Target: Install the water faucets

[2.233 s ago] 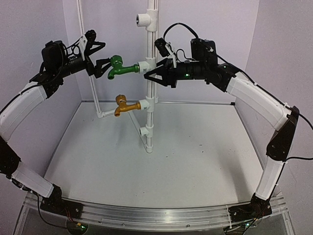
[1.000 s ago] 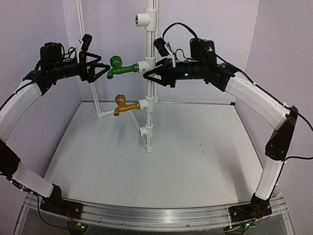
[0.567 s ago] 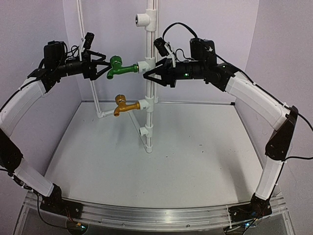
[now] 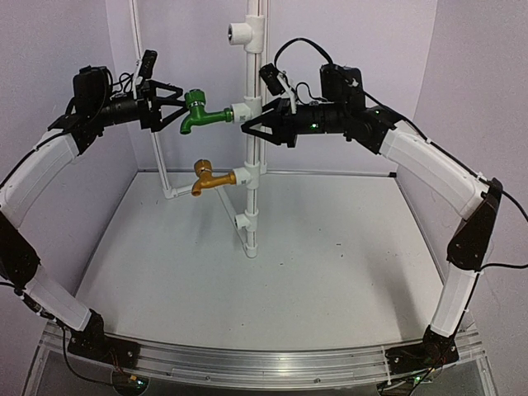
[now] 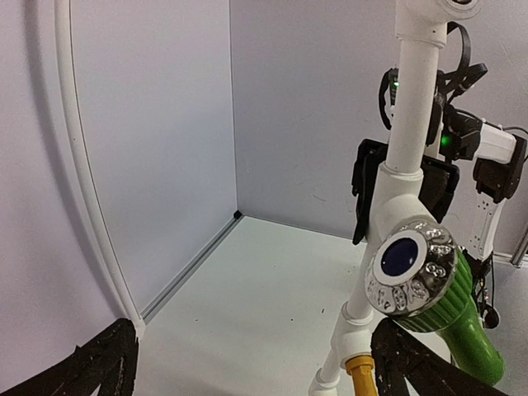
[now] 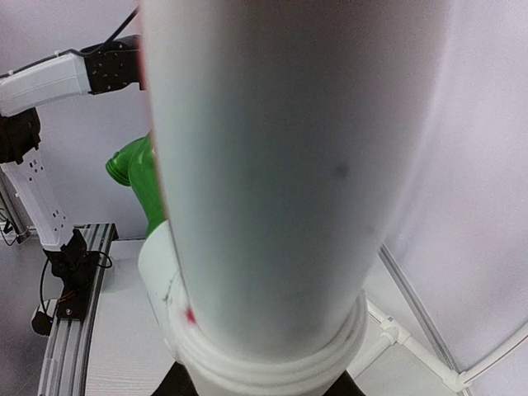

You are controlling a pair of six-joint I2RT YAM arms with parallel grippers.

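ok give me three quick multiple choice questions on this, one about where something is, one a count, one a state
1. Where is the green faucet relative to the golden-brass faucet?
A. below it
B. above it, on the same white vertical pipe
C. lying on the table

2. How many faucets are mounted on the pipe?
A. two
B. one
C. three

3. How do the jaws of the left gripper stand?
A. shut on the green faucet
B. shut on the golden-brass faucet
C. open, holding nothing

Answers:
1 B, the green one juts from the pipe higher up.
2 A, the top view shows one green and one golden-brass.
3 C, the left wrist view shows its fingers spread wide with nothing clamped between them.
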